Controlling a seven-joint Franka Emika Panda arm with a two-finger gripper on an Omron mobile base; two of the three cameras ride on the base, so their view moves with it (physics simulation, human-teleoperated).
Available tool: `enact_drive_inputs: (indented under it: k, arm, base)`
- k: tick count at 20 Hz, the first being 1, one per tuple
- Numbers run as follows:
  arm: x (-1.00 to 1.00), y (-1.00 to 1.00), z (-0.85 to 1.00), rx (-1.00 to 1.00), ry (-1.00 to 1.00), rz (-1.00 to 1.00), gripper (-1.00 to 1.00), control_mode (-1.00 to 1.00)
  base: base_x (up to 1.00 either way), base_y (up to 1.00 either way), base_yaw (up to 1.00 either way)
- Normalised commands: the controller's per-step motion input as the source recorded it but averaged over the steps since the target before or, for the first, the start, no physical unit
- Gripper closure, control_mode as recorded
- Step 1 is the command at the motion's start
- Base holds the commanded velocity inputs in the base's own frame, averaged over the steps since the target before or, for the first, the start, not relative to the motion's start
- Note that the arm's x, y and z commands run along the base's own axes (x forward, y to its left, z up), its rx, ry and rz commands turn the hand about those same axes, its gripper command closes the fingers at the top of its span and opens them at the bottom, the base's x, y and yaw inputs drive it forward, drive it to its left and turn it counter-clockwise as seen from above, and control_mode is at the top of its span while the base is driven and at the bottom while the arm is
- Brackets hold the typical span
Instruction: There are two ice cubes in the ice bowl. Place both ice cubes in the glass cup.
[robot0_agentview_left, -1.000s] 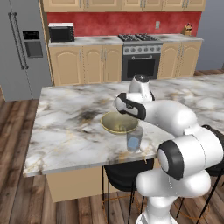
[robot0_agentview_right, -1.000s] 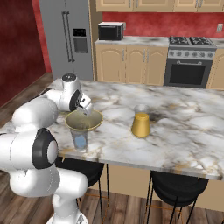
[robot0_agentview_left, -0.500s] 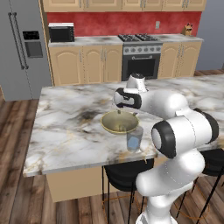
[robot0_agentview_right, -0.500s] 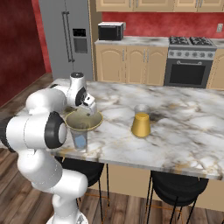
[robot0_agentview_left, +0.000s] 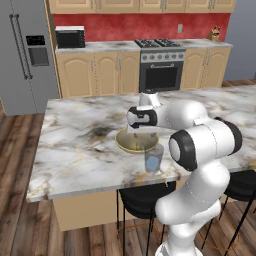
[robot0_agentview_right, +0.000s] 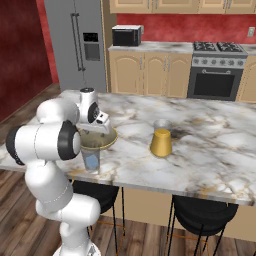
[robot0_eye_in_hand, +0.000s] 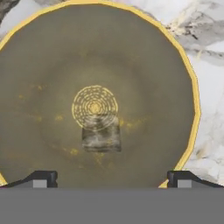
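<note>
Gripper: the gripper (robot0_eye_in_hand: 109, 178) hangs over the ice bowl (robot0_eye_in_hand: 183, 78) pointing straight down into it, fingers spread wide with nothing between them.
Ice cube in bowl: one ice cube (robot0_eye_in_hand: 101, 133) lies on the bowl floor just ahead of the fingertips and roughly centred between them, beside the ring pattern at the bowl's middle.
Second cube: the glass cup (robot0_agentview_left: 154, 159) stands touching or just beside the bowl's near rim, below and behind the gripper; something pale blue shows inside it, probably the other cube, though too small to be sure.
Handling: likely light, hard, and very slippery, so it may squirt out of a pinch.
Where to hold: across two opposite flat faces, low on the cube, fingers square to them.
Nearby: an opaque golden-yellow cup stands well off to the gripper's side.
</note>
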Motion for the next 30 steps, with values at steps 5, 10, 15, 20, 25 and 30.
enact_drive_inputs:
  k: [5, 10, 15, 20, 25, 30]
  arm:
    - [0.0, 0.0, -0.34, -0.05, 0.0, 0.06, -1.0, -1.0]
    - [0.12, 0.0, -0.28, -0.01, 0.0, 0.03, -1.0, -1.0]
    - [0.27, 0.0, -0.2, 0.0, 0.0, 0.0, -1.0, -1.0]
    - [0.28, 0.0, -0.16, 0.0, 0.0, 0.0, -1.0, -1.0]
    - [0.3, 0.03, -0.18, 0.0, 0.0, 0.0, -1.0, -1.0]
    - [0.13, 0.05, -0.27, 0.0, 0.0, 0.0, -1.0, -1.0]
  base:
    - [0.0, 0.0, 0.0]
    - [0.0, 0.0, 0.0]
    - [0.0, 0.0, 0.0]
    - [0.0, 0.0, 0.0]
    - [0.0, 0.0, 0.0]
    - [0.0, 0.0, 0.0]
